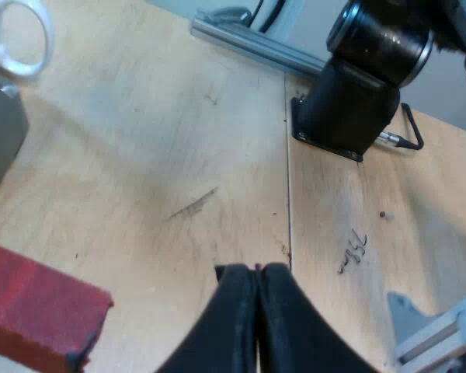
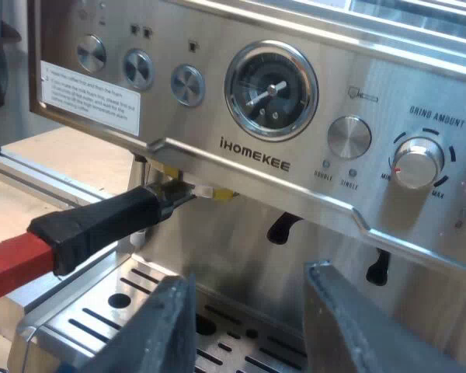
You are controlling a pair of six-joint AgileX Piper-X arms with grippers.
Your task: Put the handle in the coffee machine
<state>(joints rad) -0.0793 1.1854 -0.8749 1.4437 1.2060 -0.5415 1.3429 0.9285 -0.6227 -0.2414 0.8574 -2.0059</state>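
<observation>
The espresso machine [image 2: 311,183] fills the right wrist view with its steel front and pressure gauge [image 2: 270,92]. The holder's dark handle [image 2: 101,221] sticks out from under the brew head, and its red end [image 2: 8,268] points away from the machine. My right gripper [image 2: 248,299] is open just over the drip tray [image 2: 101,311], below the handle, with nothing between its fingers. My left gripper [image 1: 256,270] is shut on nothing above the wooden table [image 1: 155,155]. A red block [image 1: 39,311] with a dark corner, probably the handle's red end, lies close beside it.
A white mug [image 1: 23,39] stands by a grey object [image 1: 0,132] on the table. The black base of an arm [image 1: 357,85] is bolted farther off, with a metal rail [image 1: 256,43] behind it. A grey bracket [image 1: 435,334] sits near the left fingers.
</observation>
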